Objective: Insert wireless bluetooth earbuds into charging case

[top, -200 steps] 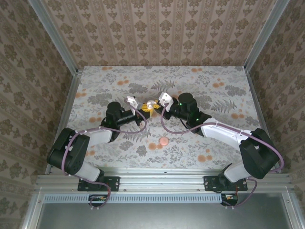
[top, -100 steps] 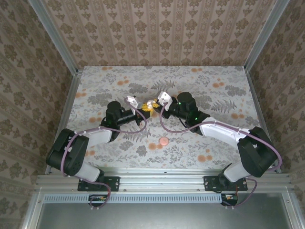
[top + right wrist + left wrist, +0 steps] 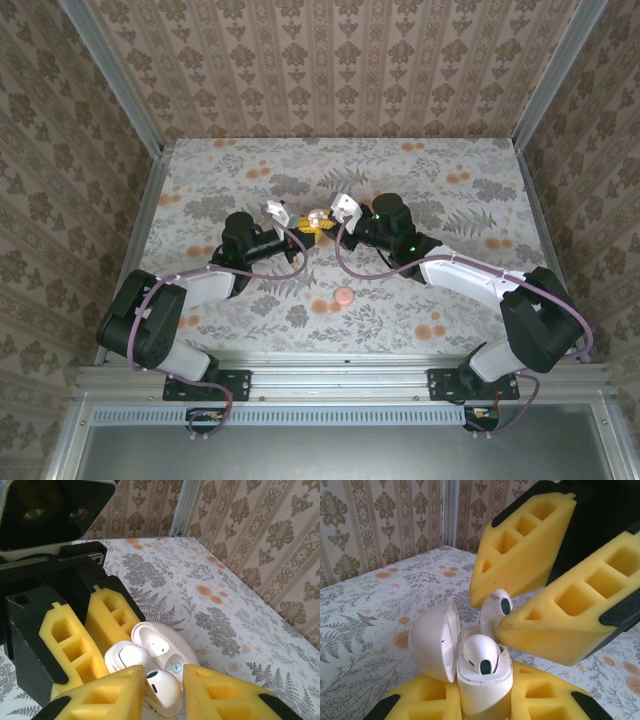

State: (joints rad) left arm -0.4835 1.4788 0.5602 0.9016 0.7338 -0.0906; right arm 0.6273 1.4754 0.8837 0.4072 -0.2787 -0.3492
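As the overhead view shows, the left gripper and right gripper meet tip to tip over the middle of the table, with the white case between them. The grips are too small to judge from here. A pink disc lies on the table nearer the arm bases, well apart from both grippers; what it is cannot be told.

Left wrist view: the left gripper's yellow fingers are clamped on the lower body of the case, which stands upright with its lid swung open to the left. The seated earbud rests in its socket. The second earbud is loose between the right gripper's fingertips, just above and to the right of the seated one, and is not yet in the case.

Right wrist view: the right gripper's fingers are part open around the second earbud, at the rim of the case, just beside the seated earbud and the open lid.

Assessment: the task appears about half complete. One earbud is home. What is left is to lower the second into its socket.
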